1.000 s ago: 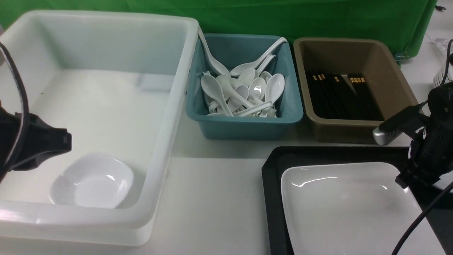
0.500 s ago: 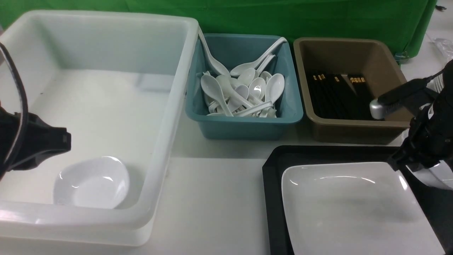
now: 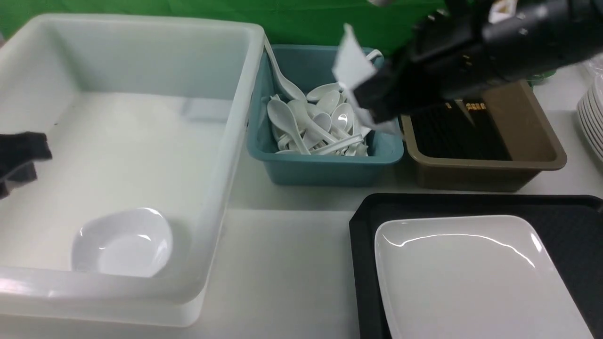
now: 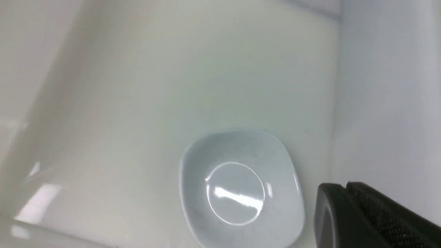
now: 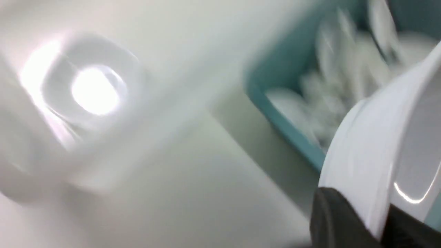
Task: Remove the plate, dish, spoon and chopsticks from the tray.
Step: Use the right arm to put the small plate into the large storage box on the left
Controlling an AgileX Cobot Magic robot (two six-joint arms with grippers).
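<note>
The large white plate [image 3: 471, 278] lies on the black tray [image 3: 362, 221] at the front right. My right gripper [image 3: 366, 96] hangs over the teal bin, shut on the rim of a small white dish [image 3: 351, 61], which is tilted on edge. In the blurred right wrist view the dish [image 5: 372, 144] stands between the right gripper's [image 5: 375, 220] dark fingers. My left gripper [image 3: 21, 155] sits at the far left over the white tub, with its jaws together and nothing in them. Below the left gripper [image 4: 346, 186] rests another small dish [image 4: 241, 193]. No spoon or chopsticks show on the tray.
The big white tub [image 3: 235, 141] fills the left side, with the small dish [image 3: 122, 242] in its near corner. The teal bin [image 3: 325, 165] holds several white spoons. The brown bin [image 3: 480, 174] holds black chopsticks. Stacked white plates [image 3: 594, 122] stand at the right edge.
My right arm has lifted off the tray's right side and swung up and left over the teal bin, carrying the small dish. My left gripper has drawn back to the left.
</note>
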